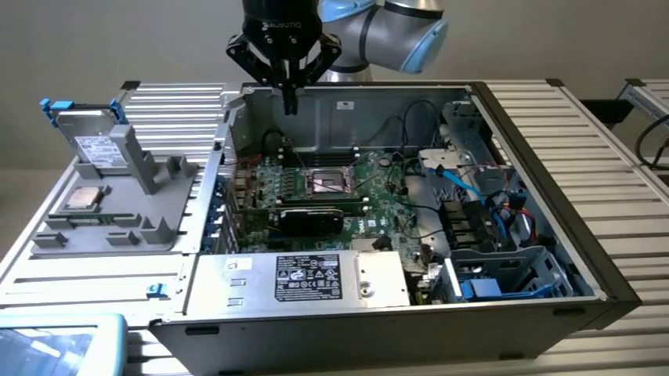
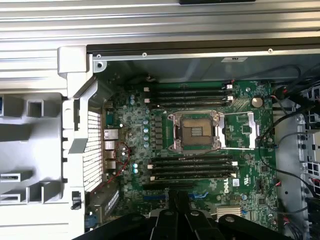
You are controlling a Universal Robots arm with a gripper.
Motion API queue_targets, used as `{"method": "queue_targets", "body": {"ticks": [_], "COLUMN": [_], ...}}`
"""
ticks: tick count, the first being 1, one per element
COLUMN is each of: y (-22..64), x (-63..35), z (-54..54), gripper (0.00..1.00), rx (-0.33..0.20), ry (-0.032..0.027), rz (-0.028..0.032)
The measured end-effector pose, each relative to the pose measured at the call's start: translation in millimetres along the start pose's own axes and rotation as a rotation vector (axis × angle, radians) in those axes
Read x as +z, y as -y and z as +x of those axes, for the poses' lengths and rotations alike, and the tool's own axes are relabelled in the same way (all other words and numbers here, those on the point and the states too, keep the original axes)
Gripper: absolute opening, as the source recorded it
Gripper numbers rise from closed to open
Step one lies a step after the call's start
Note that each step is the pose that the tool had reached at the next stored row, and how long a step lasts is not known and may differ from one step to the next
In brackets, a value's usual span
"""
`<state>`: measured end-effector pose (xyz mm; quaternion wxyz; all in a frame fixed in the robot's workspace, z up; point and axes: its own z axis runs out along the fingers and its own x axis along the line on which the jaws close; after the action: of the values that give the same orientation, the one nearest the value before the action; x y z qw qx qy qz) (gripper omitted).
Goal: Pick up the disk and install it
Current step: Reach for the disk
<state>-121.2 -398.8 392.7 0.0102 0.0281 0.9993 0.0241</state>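
1 disk [image 1: 96, 147] in 1 grey rack [image 1: 157, 223] — 1 gripper [image 1: 290, 102], closed and empty, over 1 open case [image 1: 418, 333]

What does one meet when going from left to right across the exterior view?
Flat grey-silver disk in a bright blue plastic carrier, standing in the grey plastic holder → black claw, shut, above the open metal computer case → light blue flat cable inside that case.

Exterior view: raised, looking obliquely down into open computer case [image 1: 397, 333]. Wrist view: much nearer, facing straight down. Shared: motherboard [image 2: 250, 167], CPU socket [image 2: 196, 131].
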Motion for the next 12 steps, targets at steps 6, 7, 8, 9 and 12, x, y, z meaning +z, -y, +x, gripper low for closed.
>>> {"method": "queue_targets", "body": {"ticks": [6,7,8,9,12], "y": [0.2,0.3,0.5,0.6,1.0], "x": [-0.3,-0.4,-0.5,-0.6,-0.8], "z": [13.5,18.0,22.5,27.1,40.8], "gripper": [0.11,0.11,0.11,0.11,0.11], "rx": [0.000,0.000,0.000,0.000,0.000], "ry": [0.0000,0.0000,0.0000,-0.0001,0.0000], "rz": [0.0000,0.0000,0.0000,0.0000,0.0000]}}
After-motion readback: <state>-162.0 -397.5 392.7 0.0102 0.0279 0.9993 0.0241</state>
